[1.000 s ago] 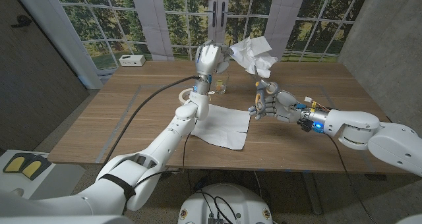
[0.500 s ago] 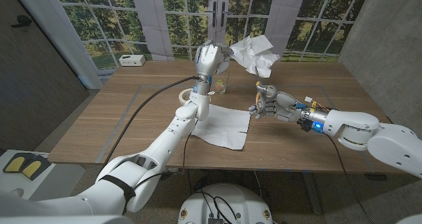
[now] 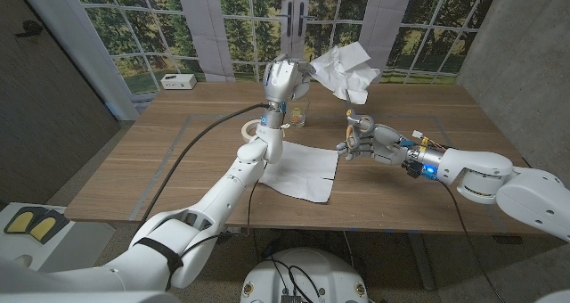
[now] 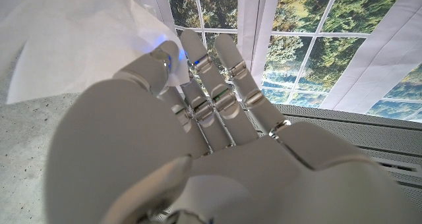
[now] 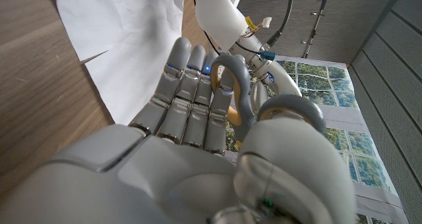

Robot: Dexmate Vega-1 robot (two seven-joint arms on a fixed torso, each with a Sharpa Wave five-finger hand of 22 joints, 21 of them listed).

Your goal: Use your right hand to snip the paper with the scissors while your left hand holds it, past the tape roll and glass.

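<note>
My left hand (image 3: pixel 282 78) is raised above the table's far middle and holds a crumpled white paper (image 3: pixel 344 72) that hangs out to its right; the left wrist view shows the paper (image 4: pixel 66 39) pinched at my fingers (image 4: pixel 198 72). Lower and right of the paper, my right hand (image 3: pixel 363 141) grips the scissors (image 3: pixel 350 118), whose grey handle loops (image 5: pixel 232 79) sit around its thumb and fingers. The loops point up toward the paper without touching it. A glass (image 3: pixel 298 118) and a white tape roll (image 3: pixel 250 129) stand behind my left forearm.
A flat white sheet (image 3: pixel 301 167) lies on the wooden table (image 3: pixel 151 160) under my left arm, also seen as the sheet (image 5: pixel 132 46) beyond my right fingers. A small white box (image 3: pixel 178 81) sits at the back left. A black cable runs along the left arm.
The held paper has shifted slightly, its upper corner a little further right. Both hands stay almost where they were.
</note>
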